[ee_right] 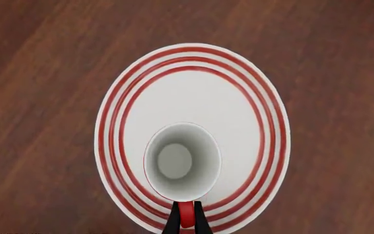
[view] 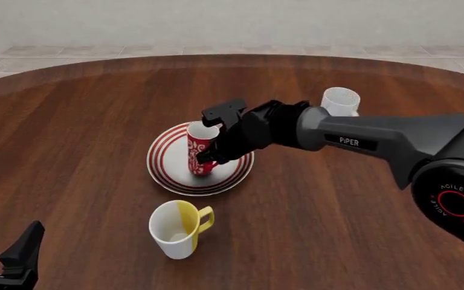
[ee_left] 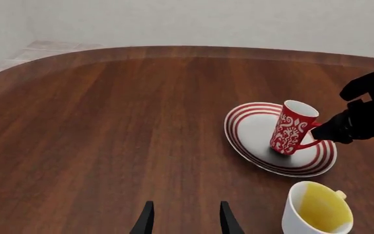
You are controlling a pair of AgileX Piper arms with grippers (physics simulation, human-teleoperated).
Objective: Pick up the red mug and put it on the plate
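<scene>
On plate (view: 164,169): 1 red mug (view: 200,151), handle pinched by right pincer (view: 208,156); left pincer (view: 6,244) wide.

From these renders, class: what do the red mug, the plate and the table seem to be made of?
Red mug: probably glazed ceramic; smooth red wall with white floral print, white inside.
Plate: likely glazed ceramic too; smooth white face, painted red rings.
Table: looks like polished dark wood or veneer; visible grain and soft sheen.
</scene>
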